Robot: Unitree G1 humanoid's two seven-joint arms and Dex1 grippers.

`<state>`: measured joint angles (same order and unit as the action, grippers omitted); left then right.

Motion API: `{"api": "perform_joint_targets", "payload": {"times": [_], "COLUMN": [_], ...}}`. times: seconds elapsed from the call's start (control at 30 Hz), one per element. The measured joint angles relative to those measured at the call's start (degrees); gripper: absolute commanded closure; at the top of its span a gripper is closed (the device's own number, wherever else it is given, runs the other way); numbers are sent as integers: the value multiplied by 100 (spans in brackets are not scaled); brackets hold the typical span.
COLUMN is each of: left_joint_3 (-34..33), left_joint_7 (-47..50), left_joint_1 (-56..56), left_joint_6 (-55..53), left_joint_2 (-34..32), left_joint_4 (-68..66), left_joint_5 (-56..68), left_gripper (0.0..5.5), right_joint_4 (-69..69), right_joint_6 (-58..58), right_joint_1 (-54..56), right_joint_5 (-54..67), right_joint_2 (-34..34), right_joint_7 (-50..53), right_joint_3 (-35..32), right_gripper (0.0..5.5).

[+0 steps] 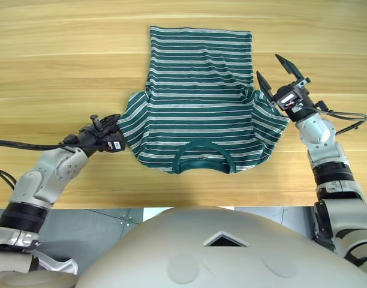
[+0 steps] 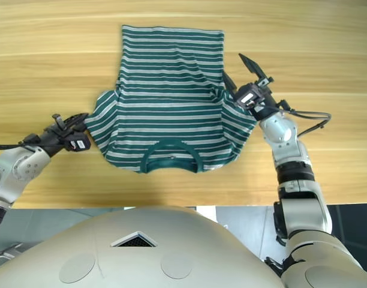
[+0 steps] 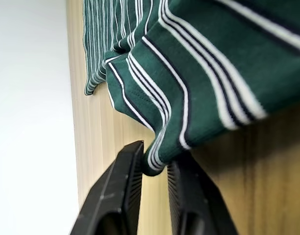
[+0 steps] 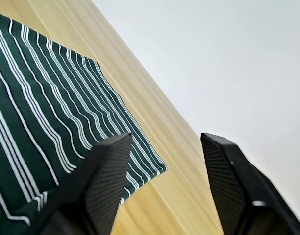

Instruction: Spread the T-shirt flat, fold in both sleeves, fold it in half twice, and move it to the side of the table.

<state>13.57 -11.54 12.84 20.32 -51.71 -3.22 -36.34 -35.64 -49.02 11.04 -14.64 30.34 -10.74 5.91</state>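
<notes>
- One striped green T-shirt (image 1: 198,90) lies in the middle of the wooden worktop (image 1: 51,60), with its long axis running from near to far.
- Its collar (image 1: 202,157) points toward the robot and its hem toward the far edge.
- The left hand (image 1: 116,124) is pinched shut on the edge of the sleeve (image 1: 132,117) on that side, low over the worktop.
- The right hand (image 1: 268,67) stands half open and holds nothing, just beside the other sleeve (image 1: 272,117).
</notes>
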Motion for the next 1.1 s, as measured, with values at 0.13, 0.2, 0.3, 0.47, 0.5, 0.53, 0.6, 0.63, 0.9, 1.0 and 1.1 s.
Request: {"api": "perform_joint_targets", "payload": {"times": [0.13,0.2,0.3,0.47,0.5,0.53,0.6,0.63,0.9,1.0,1.1], "left_joint_3": [-1,-3,-4,0,8,24,32,9,-961,-1476,-1522], "left_joint_7": [18,120,142,116,107,105,225,387,1727,1996,1939], "left_joint_1": [-183,-283,-353,-364,-375,-388,-425,-440,-434,365,1311], "left_joint_6": [64,169,220,234,255,259,210,206,-246,-351,-158], "left_joint_2": [21,80,111,163,182,210,406,549,1040,948,866], "left_joint_4": [-197,-366,-439,-428,-422,-403,-368,-394,-868,-485,-10], "left_joint_5": [14,65,100,209,224,222,221,228,293,282,200], "left_gripper": [529,546,549,549,549,549,522,515,380,369,369], "right_joint_4": [0,-1,-1,1,7,45,162,181,173,-129,-608], "right_joint_6": [0,0,0,0,0,1,-3,-4,-2,-14,-54], "right_joint_1": [-33,-34,-34,-34,-34,-47,-159,-214,-376,-113,484], "right_joint_5": [0,2,6,17,18,22,37,45,-3,-52,-233], "right_joint_2": [0,-2,-2,-1,0,1,16,18,-22,-162,-541], "right_joint_7": [9,9,9,9,9,9,10,20,195,188,162], "right_joint_3": [-2,-2,-17,-87,-96,-108,-166,-202,-298,-109,214], "right_gripper": [289,289,289,289,289,289,289,289,289,289,289]}}
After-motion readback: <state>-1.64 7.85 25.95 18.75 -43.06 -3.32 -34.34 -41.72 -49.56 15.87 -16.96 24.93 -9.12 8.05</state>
